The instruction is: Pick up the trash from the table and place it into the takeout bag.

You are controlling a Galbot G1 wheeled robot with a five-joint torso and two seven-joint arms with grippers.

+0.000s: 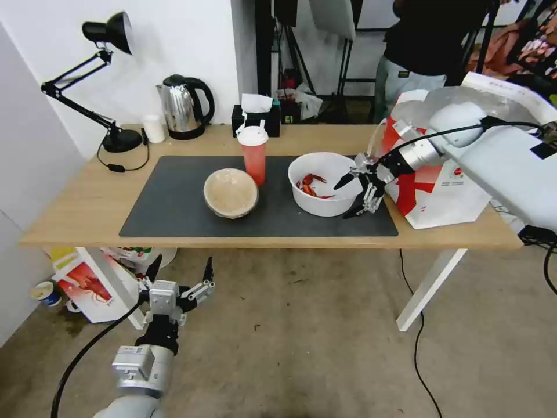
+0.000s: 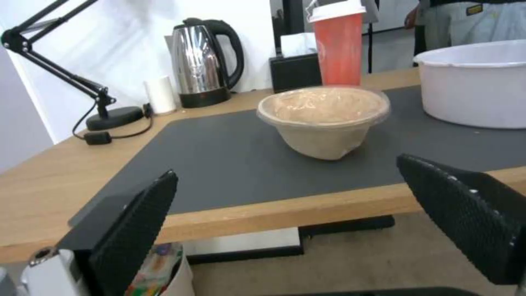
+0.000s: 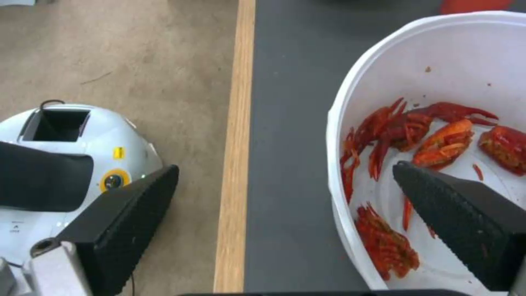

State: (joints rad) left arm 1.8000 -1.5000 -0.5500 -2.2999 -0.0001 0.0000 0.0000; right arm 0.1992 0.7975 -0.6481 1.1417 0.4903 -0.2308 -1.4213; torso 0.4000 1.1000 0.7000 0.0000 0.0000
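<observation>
Right pincer (image 1: 352, 197) straddles upright white bowl's (image 1: 322, 200) rim.

The right arm hides part of the takeout bag; beyond the right gripper's fingers (image 3: 460, 218), the white bowl (image 3: 438, 74) runs off-frame.

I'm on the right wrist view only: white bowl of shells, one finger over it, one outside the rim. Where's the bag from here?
Observer: In the head view the takeout bag stands on the table just behind the right gripper, on the bowl's far side from the cup.
Operator: What other trash is left?
Observer: The red drink cup and the beige paper bowl, both on the mat left of the white bowl.
Operator: Where's the left arm?
Observer: The left gripper is open, in front of the table's front edge, facing the paper bowl.
</observation>
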